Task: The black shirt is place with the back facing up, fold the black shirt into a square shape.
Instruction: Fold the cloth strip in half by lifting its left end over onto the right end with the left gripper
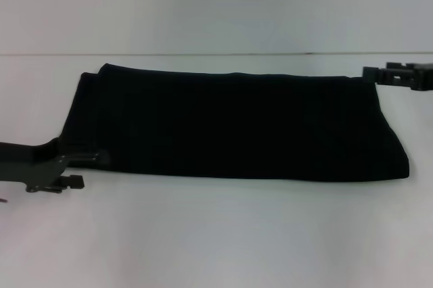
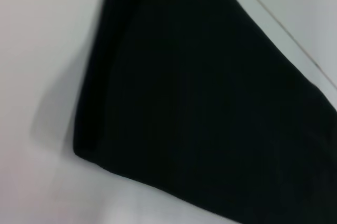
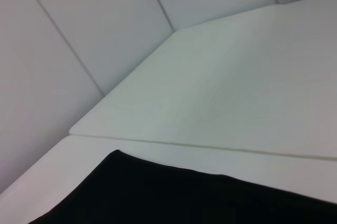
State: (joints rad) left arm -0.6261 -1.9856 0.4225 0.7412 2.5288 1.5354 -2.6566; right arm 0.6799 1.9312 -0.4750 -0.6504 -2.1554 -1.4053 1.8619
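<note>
Black shirt (image 1: 237,126) folded into long band mid-table; left gripper (image 1: 74,166) at its 8 o'clock corner, open, right gripper (image 1: 399,74) at 2 o'clock, finger state unclear; grab end layers together, fold across evenly.

White table against a pale panelled wall

In the head view the white table (image 1: 216,234) fills the whole frame, a seam in it a thin dark line across the upper part, with more white table top (image 1: 216,4) above. The right wrist view shows the wall split by narrow seams into panels in the upper left. Light is soft and even, with faint shadows.
</note>
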